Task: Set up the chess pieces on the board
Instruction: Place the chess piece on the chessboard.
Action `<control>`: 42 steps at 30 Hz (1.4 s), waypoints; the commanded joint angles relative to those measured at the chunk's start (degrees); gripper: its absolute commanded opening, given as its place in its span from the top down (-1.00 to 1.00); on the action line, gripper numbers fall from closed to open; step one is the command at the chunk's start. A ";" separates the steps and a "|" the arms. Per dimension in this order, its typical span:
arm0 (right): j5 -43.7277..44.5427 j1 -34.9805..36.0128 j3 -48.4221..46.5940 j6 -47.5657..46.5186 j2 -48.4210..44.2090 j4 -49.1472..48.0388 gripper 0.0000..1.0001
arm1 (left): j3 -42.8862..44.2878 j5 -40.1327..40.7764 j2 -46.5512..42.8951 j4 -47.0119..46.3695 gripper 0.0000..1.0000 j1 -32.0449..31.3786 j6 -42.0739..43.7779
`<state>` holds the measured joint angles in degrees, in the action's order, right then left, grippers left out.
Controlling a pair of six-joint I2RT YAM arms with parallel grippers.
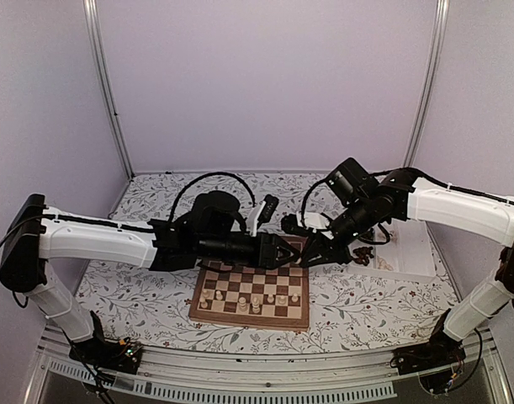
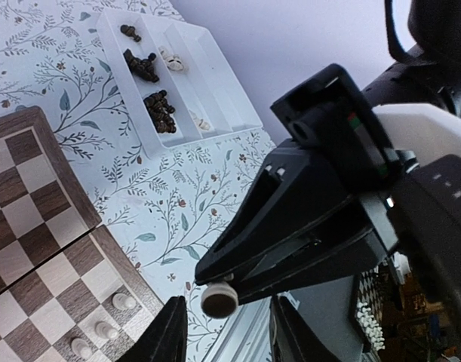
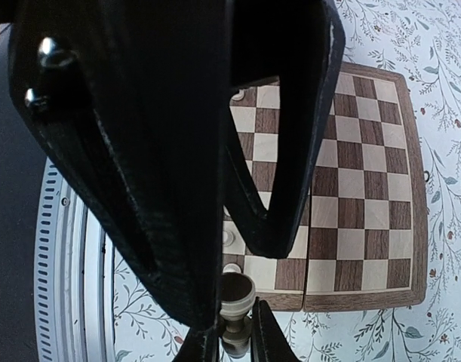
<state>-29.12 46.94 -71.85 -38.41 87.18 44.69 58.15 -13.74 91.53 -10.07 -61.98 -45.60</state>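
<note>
From above, the board (image 1: 240,282) is seen lying on the flowered table (image 1: 156,295), with pale pieces (image 1: 255,300) stood on its near rows. The left pincer (image 1: 290,252) and the right pincer (image 1: 311,255) are held tip to tip over its far right part. A white tray (image 1: 416,252) with dark pieces (image 1: 363,252) is set just to the right.

From the left wrist, the left pincer is seen spread with nothing in it. Right in front of it, the right pincer is pinched on one pale piece (image 2: 219,300).

From the right wrist, that piece is seen gripped at the bottom, and much of the board is hidden by the left pincer's black body.
</note>
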 commanded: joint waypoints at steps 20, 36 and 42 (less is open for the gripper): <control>-0.49 0.89 -2.32 0.26 -0.38 0.52 0.80 | 1.00 -5.10 5.39 -6.09 0.49 -0.59 -3.38; -0.47 0.91 -1.93 0.44 -0.44 0.14 0.79 | 1.00 -5.65 6.72 -6.38 0.57 -0.34 -4.85; -1.95 0.79 -2.24 0.98 -0.65 0.14 0.61 | -0.42 -6.77 6.21 -9.81 0.81 -0.13 -4.56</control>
<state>-27.55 47.29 -72.51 -38.33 87.33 48.12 58.28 -18.98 96.97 -16.21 -61.98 -50.57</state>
